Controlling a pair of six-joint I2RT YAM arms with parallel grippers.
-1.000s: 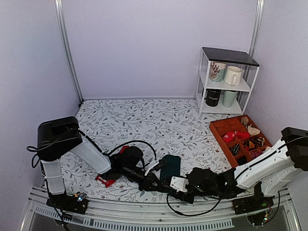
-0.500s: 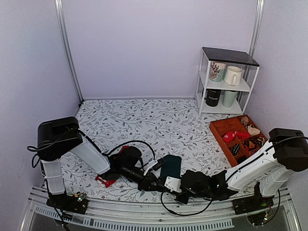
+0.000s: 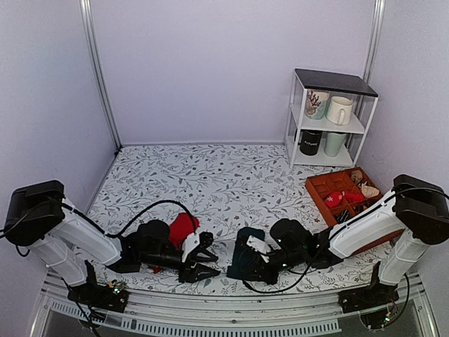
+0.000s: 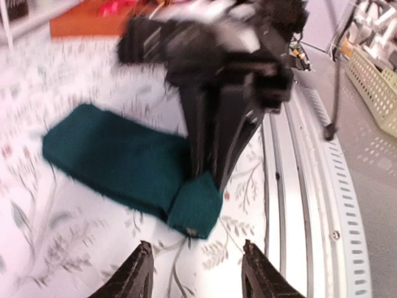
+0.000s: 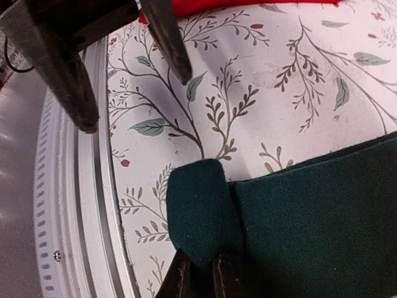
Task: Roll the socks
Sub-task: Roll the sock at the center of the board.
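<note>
The dark teal-green sock (image 3: 243, 254) lies flat on the leaf-patterned table near the front edge. Its near end is folded over into a small roll (image 5: 198, 214). My right gripper (image 5: 203, 279) is shut on that folded end; it also shows in the top view (image 3: 254, 267). The left wrist view shows the same sock (image 4: 118, 158) and its folded end (image 4: 195, 208) under the right gripper (image 4: 214, 155). My left gripper (image 4: 198, 273) is open and empty, just short of the folded end, and shows in the top view (image 3: 202, 261). The red sock (image 3: 182, 228) lies bunched beside the left arm.
An orange compartment tray (image 3: 317, 188) with small items sits at the right. A white shelf (image 3: 330, 83) with mugs stands at the back right. A metal rail (image 3: 224, 312) runs along the front edge, close to both grippers.
The left arm has swung back left and its gripper has drawn away from the teal sock, uncovering the red sock. The right gripper has closed on the sock's folded end.
</note>
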